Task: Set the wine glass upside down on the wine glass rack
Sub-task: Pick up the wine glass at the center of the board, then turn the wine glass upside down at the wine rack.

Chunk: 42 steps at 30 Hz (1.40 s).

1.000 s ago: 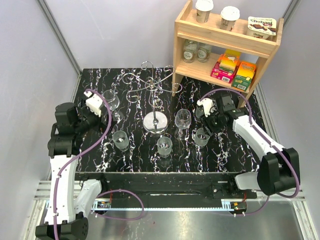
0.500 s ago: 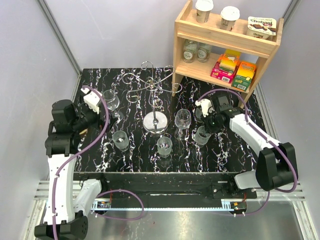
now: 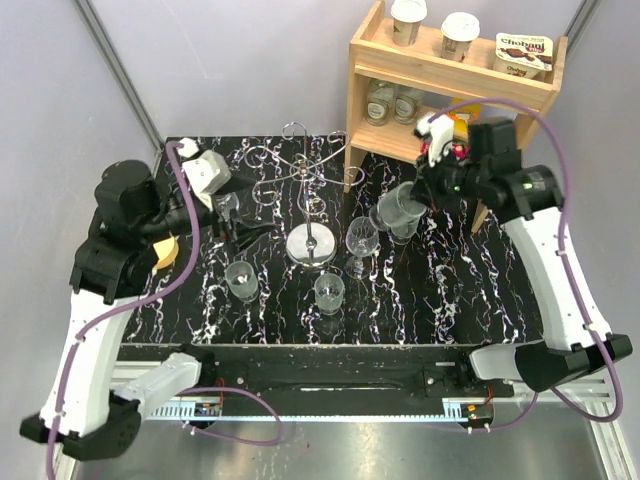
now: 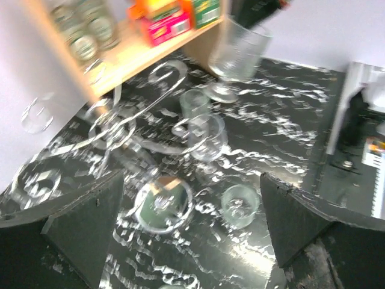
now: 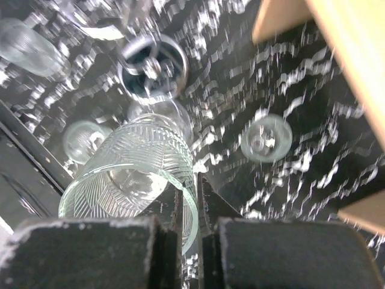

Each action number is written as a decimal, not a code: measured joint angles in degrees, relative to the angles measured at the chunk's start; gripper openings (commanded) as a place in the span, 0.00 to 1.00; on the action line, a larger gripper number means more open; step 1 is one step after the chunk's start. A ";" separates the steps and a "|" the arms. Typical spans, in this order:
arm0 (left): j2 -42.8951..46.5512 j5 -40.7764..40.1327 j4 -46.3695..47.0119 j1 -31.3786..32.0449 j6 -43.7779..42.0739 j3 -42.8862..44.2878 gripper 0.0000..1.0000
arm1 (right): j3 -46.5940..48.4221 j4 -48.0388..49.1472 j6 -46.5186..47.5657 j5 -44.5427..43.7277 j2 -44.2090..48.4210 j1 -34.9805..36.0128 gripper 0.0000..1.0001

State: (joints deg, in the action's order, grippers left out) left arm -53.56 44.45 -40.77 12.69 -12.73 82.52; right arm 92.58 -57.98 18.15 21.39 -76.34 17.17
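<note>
Pinching ribbed glass (image 5: 132, 174) rim, right gripper (image 5: 190, 198) aloft beside shelf (image 3: 356, 95); left gripper (image 4: 192, 180) spread near rack (image 3: 311, 247).

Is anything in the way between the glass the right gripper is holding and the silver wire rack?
Yes. A stemmed wine glass stands on the table just right of the wine glass rack, between it and the ribbed glass pinched in the right gripper. That glass hangs above the table, so it might pass over.

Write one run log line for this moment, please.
right claw: shut on ribbed glass rim, raised | left claw: open, empty | wine glass rack: not reached
</note>
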 measured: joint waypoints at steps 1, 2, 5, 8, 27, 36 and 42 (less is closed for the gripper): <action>-1.49 -0.68 -0.26 3.61 0.07 2.12 0.99 | 4.02 -1.11 -0.35 2.10 -0.04 0.02 0.00; -3.19 -0.85 -0.37 6.91 0.04 4.52 0.99 | 7.76 -2.19 -0.70 3.89 -0.35 0.04 0.00; -8.26 -0.92 -0.94 11.89 -0.02 11.28 0.99 | 17.70 -3.96 -2.12 8.83 -1.84 0.09 0.00; -12.28 -1.51 -0.94 14.29 -0.20 15.04 0.99 | 24.13 -5.35 -2.86 11.72 -3.61 0.11 0.00; -28.83 -7.37 -2.49 27.19 -6.78 29.29 0.99 | 42.40 -14.82 -5.68 22.88 -12.46 0.20 0.00; -33.09 -5.79 -1.79 28.59 -6.47 32.09 0.97 | 41.88 -12.94 -8.31 26.45 -12.13 0.20 0.00; -34.05 -5.42 -1.73 30.03 -6.14 32.09 0.78 | 40.54 -11.69 -9.09 26.71 -12.09 0.20 0.00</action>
State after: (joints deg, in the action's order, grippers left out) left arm -87.61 39.03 -42.50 42.72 -18.87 114.61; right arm 133.12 -69.67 9.06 48.10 -88.42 17.37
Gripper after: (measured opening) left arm 0.879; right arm 0.077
